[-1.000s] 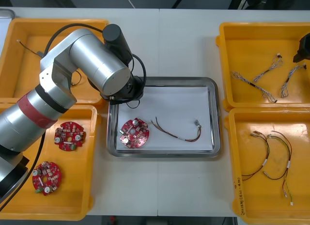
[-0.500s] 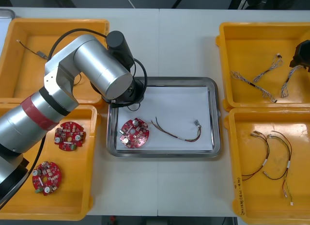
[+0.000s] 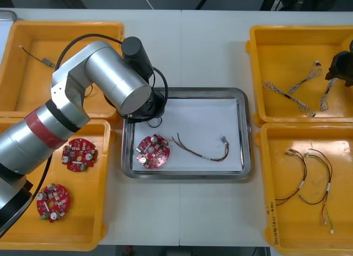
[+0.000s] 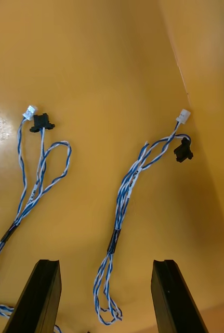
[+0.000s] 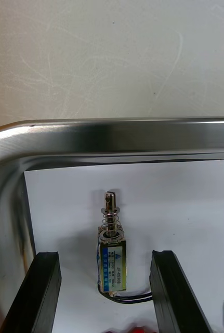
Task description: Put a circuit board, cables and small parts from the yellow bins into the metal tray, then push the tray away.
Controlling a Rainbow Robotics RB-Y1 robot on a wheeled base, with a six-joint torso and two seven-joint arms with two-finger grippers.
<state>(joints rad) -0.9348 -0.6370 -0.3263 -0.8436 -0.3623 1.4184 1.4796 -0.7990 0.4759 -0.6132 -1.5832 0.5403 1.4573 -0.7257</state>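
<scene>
My left gripper (image 5: pixel 105 255) stands open over the far left corner of the metal tray (image 3: pixel 187 92). A small metal part (image 5: pixel 112 260) with a spring and black leads lies on the tray's white inside between the fingers (image 5: pixel 39 291), with a gap on each side. In the front view the left arm (image 3: pixel 118 82) covers that corner. A round red circuit board (image 3: pixel 153 151) and a red and black cable (image 3: pixel 201 152) also lie in the tray. My right gripper (image 4: pixel 105 263) is open low over a twisted blue and white cable (image 4: pixel 124 197) in the far right yellow bin (image 3: pixel 298 35).
Two more circuit boards (image 3: pixel 79 155) lie in the near left bin (image 3: pixel 105 212). The far left bin (image 3: pixel 66 30) holds a small part (image 3: pixel 43 59). Black cables (image 3: pixel 303 179) lie in the near right bin (image 3: pixel 265 173). A second blue and white cable (image 4: pixel 36 182) lies beside the right gripper.
My left gripper has opened and let go of the small metal part, which now lies in the tray. The right gripper has come a little nearer inside the far right bin.
</scene>
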